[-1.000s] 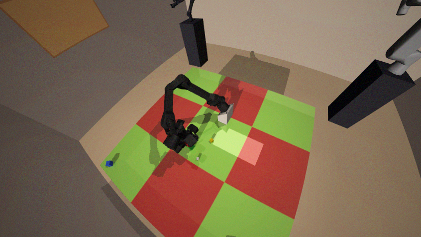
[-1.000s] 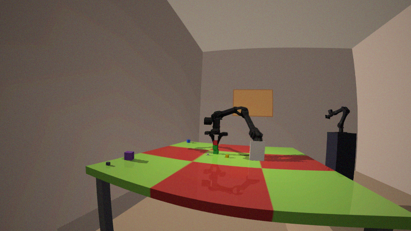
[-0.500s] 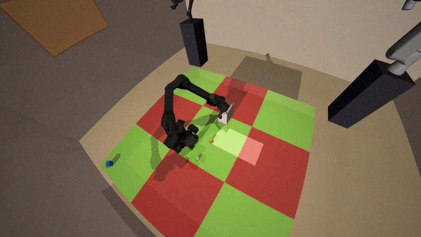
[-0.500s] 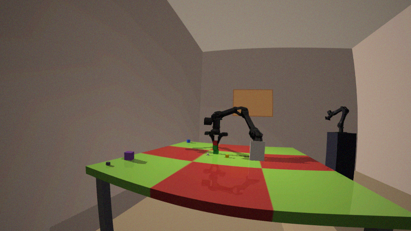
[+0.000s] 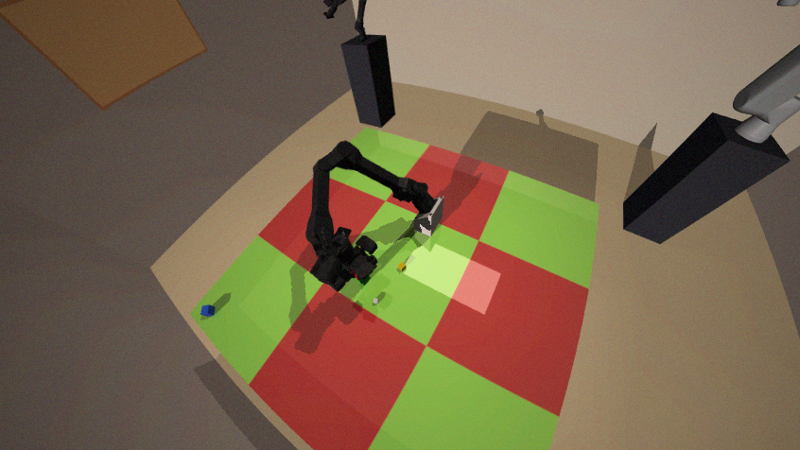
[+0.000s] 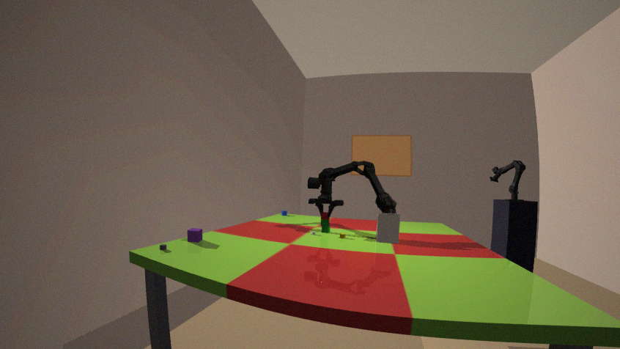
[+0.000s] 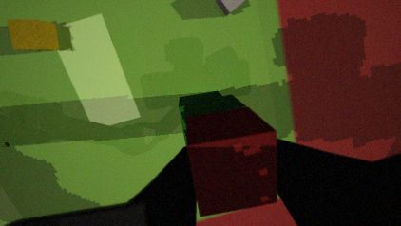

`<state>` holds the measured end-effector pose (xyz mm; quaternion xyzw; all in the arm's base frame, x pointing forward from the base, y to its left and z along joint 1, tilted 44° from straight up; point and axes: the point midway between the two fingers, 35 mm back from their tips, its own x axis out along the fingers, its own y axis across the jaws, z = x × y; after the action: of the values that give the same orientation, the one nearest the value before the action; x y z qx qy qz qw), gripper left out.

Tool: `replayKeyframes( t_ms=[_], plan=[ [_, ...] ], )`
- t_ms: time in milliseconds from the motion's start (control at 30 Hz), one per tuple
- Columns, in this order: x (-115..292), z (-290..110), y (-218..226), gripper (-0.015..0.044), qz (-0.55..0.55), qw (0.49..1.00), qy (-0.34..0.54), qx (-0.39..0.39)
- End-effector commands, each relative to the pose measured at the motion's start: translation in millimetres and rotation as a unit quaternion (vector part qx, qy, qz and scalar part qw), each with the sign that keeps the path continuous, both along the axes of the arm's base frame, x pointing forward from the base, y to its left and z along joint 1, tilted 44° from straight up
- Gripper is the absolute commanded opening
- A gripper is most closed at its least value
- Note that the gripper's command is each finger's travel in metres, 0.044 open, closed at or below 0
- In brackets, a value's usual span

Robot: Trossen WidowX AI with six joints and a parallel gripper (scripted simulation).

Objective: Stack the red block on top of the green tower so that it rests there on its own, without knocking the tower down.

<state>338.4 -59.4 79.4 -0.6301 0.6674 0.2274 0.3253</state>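
Note:
My gripper (image 6: 325, 209) (image 7: 223, 147) (image 5: 357, 262) is shut on the red block (image 6: 325, 215) (image 7: 230, 163). In the exterior view the block is directly over the green tower (image 6: 325, 226) (image 7: 208, 105), with its underside at the tower's top. I cannot tell whether the two touch. In the wrist view only a strip of the tower's green top shows behind the red block. The tower stands upright on a green square near the middle of the checkered table (image 6: 347, 277). In the top view the gripper hides the block and the tower.
A small yellow block (image 5: 401, 267) (image 6: 342, 235) (image 7: 33, 34) and a tiny grey block (image 5: 374, 301) (image 7: 232, 5) lie near the tower. The arm's pale base box (image 6: 388, 227) stands to the right. A blue block (image 5: 207, 309) (image 6: 283, 212), a purple block (image 6: 194, 234) and a small dark block (image 6: 163, 246) lie far off.

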Motion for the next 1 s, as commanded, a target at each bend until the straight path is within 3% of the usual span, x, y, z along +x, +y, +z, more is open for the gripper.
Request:
replayKeyframes(
  t_ms=[0,400,967],
  plan=[
    [-0.3,-0.3,-0.3,0.0131,0.0,1.0,0.001,0.0],
    [-0.3,-0.3,-0.3,0.044,0.0,1.0,0.001,0.0],
    [-0.3,-0.3,-0.3,0.044,0.0,1.0,0.001,0.0]
  ],
)
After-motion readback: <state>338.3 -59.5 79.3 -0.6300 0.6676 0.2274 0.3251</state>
